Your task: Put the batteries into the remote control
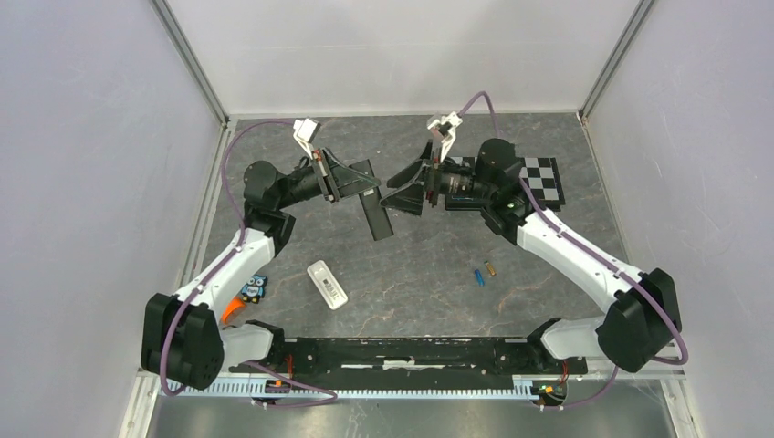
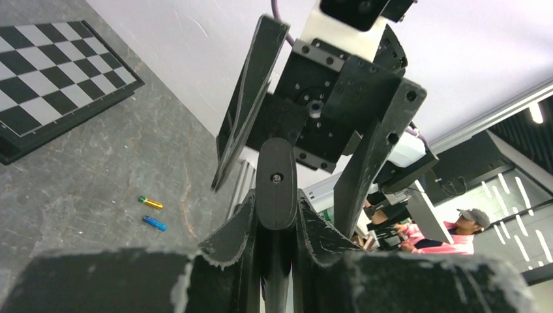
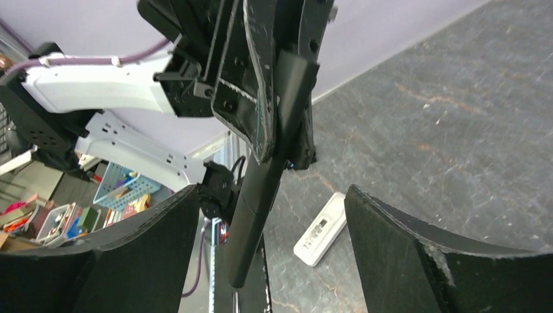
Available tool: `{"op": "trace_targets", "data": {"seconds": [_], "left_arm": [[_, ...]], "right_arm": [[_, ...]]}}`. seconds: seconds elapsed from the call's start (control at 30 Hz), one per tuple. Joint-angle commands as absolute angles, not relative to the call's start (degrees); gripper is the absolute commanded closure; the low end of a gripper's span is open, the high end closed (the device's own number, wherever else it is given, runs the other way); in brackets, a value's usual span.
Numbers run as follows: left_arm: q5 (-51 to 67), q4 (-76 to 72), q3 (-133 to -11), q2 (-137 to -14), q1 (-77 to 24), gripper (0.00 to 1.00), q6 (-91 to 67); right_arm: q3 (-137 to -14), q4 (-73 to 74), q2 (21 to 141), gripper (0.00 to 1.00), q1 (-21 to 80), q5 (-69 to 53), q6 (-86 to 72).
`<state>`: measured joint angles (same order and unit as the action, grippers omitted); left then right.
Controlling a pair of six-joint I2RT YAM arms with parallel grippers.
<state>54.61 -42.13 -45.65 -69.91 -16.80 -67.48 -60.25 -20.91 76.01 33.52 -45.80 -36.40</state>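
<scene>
My left gripper (image 1: 358,185) is shut on a black remote control (image 1: 374,210) and holds it in the air above the table's far middle, its long end pointing level towards the front. In the left wrist view the remote (image 2: 277,186) stands between the fingers (image 2: 231,238). My right gripper (image 1: 402,189) is open and empty, facing the remote from the right, with the remote (image 3: 264,176) just ahead of its spread fingertips (image 3: 404,241) but apart from them. A blue battery (image 1: 477,276) and a brownish-gold battery (image 1: 490,270) lie side by side on the table; both also show in the left wrist view (image 2: 155,223), (image 2: 151,203).
A white remote-like device (image 1: 328,284) lies on the table left of centre and shows in the right wrist view (image 3: 321,228). A checkerboard plate (image 1: 543,180) lies at the back right. A small blue-black item (image 1: 256,288) and an orange thing (image 1: 232,311) sit by the left arm.
</scene>
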Motion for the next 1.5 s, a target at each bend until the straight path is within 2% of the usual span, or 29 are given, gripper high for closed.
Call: {"op": "trace_targets", "data": {"seconds": [0.0,0.27,0.37,0.53,0.63,0.7,0.8,0.9,0.97,1.1,1.17,1.23,1.3,1.37,1.43,1.47], "left_arm": [[55.58,-45.23,-48.61,-67.90,-16.77,0.96,-62.01],[56.42,-51.06,-48.53,-67.80,-16.79,0.92,-63.96],[56.64,-51.39,-48.22,-67.51,-16.78,0.86,-63.72],[56.46,-51.03,-47.90,-67.41,-16.79,0.74,-63.80],[55.24,-49.37,-47.86,-67.08,-16.79,0.71,-62.73],[54.58,-48.68,-47.81,-66.80,-16.79,0.71,-62.04],[53.33,-45.72,-47.91,-66.37,-16.77,0.82,-59.95],[52.92,-45.32,-47.86,-66.30,-16.78,0.88,-59.90],[53.00,-45.65,-47.94,-66.25,-16.79,0.89,-60.29],[53.01,-45.64,-47.82,-65.73,-16.79,0.88,-60.62],[52.54,-44.40,-47.86,-65.35,-16.74,0.80,-60.40],[51.69,-42.46,-47.86,-64.84,-16.79,0.64,-59.53],[49.43,-37.41,-47.84,-63.87,-16.77,0.41,-56.85],[44.63,-25.87,-48.28,-61.80,-16.65,0.27,-49.80],[35.23,-13.40,-48.11,-58.77,-16.67,0.09,-41.36],[26.80,-6.74,-47.26,-56.87,-16.62,0.02,-37.14]], "right_arm": [[-64.96,-12.29,77.57,0.17,36.60,-46.54,-27.57],[-62.06,-21.37,78.53,0.40,37.95,-44.01,-33.70],[-61.00,-26.69,79.28,0.53,38.03,-43.85,-37.63],[-61.64,-29.55,81.61,0.64,38.65,-45.45,-40.10],[-61.97,-29.79,82.46,0.67,38.99,-46.24,-40.48],[-62.21,-29.86,82.78,0.61,39.11,-46.45,-40.62],[-61.84,-30.67,83.02,0.47,39.11,-46.40,-41.45],[-60.49,-33.30,83.33,0.46,39.11,-47.29,-43.64],[-58.94,-36.18,83.52,0.52,39.11,-47.81,-45.84],[-57.26,-39.02,83.53,0.72,39.15,-47.83,-47.85],[-57.61,-38.58,83.53,0.86,39.11,-47.49,-47.70],[-58.13,-37.67,83.49,0.99,39.07,-46.80,-47.10],[-58.23,-36.16,83.13,1.00,39.07,-45.08,-45.82],[-58.87,-30.97,82.68,1.00,39.11,-41.84,-42.37],[-60.23,-22.57,82.69,1.00,39.11,-36.15,-35.51],[-60.37,-17.27,82.78,1.00,39.11,-32.28,-32.45]]}}
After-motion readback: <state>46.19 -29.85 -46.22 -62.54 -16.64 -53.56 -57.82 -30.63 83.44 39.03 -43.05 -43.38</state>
